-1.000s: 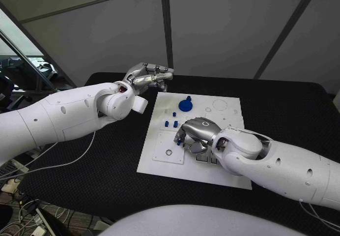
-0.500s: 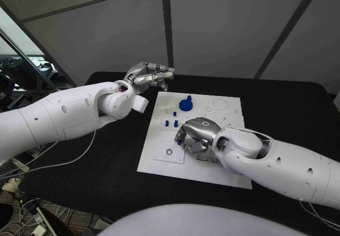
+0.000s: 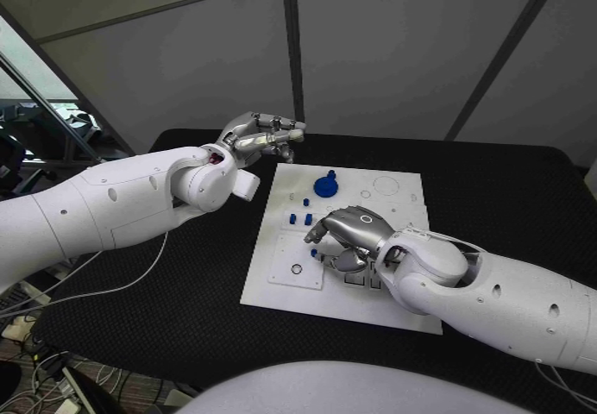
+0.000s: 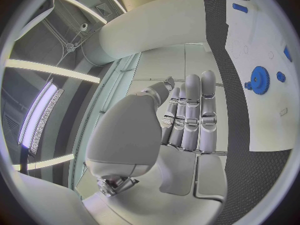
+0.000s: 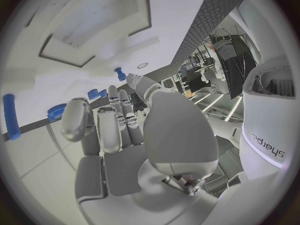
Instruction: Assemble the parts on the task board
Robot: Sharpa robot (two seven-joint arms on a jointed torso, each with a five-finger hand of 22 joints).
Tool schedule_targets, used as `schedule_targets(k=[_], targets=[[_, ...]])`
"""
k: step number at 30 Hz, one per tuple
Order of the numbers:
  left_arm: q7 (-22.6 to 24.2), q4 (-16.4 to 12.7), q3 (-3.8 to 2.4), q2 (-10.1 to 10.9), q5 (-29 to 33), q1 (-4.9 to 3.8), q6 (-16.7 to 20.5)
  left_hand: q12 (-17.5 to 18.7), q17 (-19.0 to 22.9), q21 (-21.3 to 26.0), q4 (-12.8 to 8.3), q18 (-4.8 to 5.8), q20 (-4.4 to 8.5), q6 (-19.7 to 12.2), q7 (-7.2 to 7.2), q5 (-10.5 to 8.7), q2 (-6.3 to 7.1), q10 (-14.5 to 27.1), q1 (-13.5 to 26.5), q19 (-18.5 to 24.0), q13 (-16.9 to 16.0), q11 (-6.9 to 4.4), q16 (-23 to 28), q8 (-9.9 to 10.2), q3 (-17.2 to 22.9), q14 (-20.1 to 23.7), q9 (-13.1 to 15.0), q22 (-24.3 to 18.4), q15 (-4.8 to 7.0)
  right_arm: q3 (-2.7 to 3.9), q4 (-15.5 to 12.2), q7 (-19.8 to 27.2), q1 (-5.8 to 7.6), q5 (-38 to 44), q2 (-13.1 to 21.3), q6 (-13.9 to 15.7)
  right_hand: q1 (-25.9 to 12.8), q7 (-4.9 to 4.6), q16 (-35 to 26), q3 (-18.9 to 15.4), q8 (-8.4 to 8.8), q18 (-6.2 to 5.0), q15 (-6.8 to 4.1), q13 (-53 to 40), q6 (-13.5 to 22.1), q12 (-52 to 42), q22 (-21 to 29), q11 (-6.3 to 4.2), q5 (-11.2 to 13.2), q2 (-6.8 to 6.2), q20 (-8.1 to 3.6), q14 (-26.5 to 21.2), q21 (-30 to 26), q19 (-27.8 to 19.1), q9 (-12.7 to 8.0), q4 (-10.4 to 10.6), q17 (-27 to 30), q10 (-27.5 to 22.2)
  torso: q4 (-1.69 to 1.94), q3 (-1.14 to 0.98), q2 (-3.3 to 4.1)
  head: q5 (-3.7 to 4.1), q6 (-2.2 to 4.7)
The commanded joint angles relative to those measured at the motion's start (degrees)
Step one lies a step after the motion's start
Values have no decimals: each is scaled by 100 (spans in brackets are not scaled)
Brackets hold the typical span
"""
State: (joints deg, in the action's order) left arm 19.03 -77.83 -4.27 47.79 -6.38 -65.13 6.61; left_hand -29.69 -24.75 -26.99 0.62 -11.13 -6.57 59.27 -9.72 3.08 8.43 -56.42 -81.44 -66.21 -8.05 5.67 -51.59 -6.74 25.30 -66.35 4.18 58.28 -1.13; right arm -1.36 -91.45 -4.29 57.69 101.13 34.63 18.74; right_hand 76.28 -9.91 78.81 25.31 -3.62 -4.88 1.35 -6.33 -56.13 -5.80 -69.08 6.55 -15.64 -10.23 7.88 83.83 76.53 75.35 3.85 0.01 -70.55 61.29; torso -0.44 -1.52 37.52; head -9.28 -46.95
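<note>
The white task board lies in the middle of the table. A blue gear stands near its far edge, and it is also in the left wrist view as the blue gear. Small blue pegs stand just nearer. My right hand hovers low over the board's middle with fingers bent down. One fingertip touches a small blue part, but any grip is hidden. A blue pin lies well away from it. My left hand is raised beyond the board's far left corner, fingers straight, holding nothing.
The black table stretches wide to the right of the board and on its near side. A round ring mark sits in the board's near-left plate. Cables hang off the table's left edge.
My right hand has edged slightly toward the board's near side, staying low over the same spot. The left hand has not moved.
</note>
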Motion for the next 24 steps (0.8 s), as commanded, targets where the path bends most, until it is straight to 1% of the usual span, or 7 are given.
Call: schedule_targets(k=[1,5,9,12,14,17,24], targets=[[16,14,-4,-5,28,-10,-65,-30,4,34,-35,65,-6,-40,-11,24,-21,43,51,35,-3,0,35,-23,-7,33,4,-5,10,7,-179,30,3,-86,142,623,-63,0,-11,-57,3,-11,25,8,50,-41,16,-7,1,-19,-18,244,-29,-37,-3,2,10,-47,-15,-1,-6,1,7],[16,30,-3,-1,28,-10,-65,-30,4,34,-35,65,-6,-40,-11,24,-21,43,51,35,-3,0,35,-23,-7,33,4,-5,10,36,-453,-17,5,-144,444,721,-50,0,-7,-66,-23,-8,21,7,26,-78,3,-11,-32,8,-21,245,-21,-24,11,5,8,-41,-21,1,-10,46,34],[16,39,2,4,28,-9,-66,-30,4,34,-35,65,-6,-40,-11,24,-21,43,51,35,-3,0,35,-23,-7,33,4,-5,10,231,-628,-99,37,-328,736,543,-46,8,15,-78,-46,0,14,3,-9,-137,-29,-22,-51,33,-27,253,-1,5,25,15,-20,-4,-25,3,-12,121,74],[15,44,13,6,28,-9,-66,-30,4,34,-35,65,-6,-40,-11,24,-21,43,51,35,-3,0,35,-23,-7,33,4,-5,10,429,-649,-194,128,-506,957,253,-77,22,32,-122,-55,4,9,6,-26,-166,-46,-30,-50,14,-31,259,10,21,31,33,-39,-3,-29,2,-17,160,100],[14,46,21,5,28,-8,-67,-35,11,38,-35,65,-6,-40,-11,24,-23,45,53,34,-3,0,43,-24,-7,29,4,-9,10,493,-620,-213,204,-559,1061,113,-87,25,29,-143,-55,2,7,9,-26,-174,-38,-31,-57,2,-32,258,4,17,32,38,-32,-11,-23,6,-20,188,119],[8,55,33,-2,28,-8,-98,-35,11,38,-35,65,-6,-40,-11,24,-23,45,53,34,-3,0,43,-24,-7,29,4,-9,10,565,-540,-197,328,-668,1237,-66,-98,21,14,-200,-65,-8,8,25,-48,-181,11,-26,-75,-11,-35,250,-32,-15,40,50,0,-73,-23,9,-25,230,148],[-1,79,49,-29,28,-8,-130,-39,21,45,-30,66,-7,-43,-12,23,-20,50,65,35,-2,2,54,-25,-13,26,4,-15,8,606,-388,-306,402,-435,1317,-507,-96,56,2,-337,-50,-20,5,60,-23,-199,70,-34,-60,-41,-37,242,-78,-50,38,68,32,-201,-19,1,-13,278,179]])
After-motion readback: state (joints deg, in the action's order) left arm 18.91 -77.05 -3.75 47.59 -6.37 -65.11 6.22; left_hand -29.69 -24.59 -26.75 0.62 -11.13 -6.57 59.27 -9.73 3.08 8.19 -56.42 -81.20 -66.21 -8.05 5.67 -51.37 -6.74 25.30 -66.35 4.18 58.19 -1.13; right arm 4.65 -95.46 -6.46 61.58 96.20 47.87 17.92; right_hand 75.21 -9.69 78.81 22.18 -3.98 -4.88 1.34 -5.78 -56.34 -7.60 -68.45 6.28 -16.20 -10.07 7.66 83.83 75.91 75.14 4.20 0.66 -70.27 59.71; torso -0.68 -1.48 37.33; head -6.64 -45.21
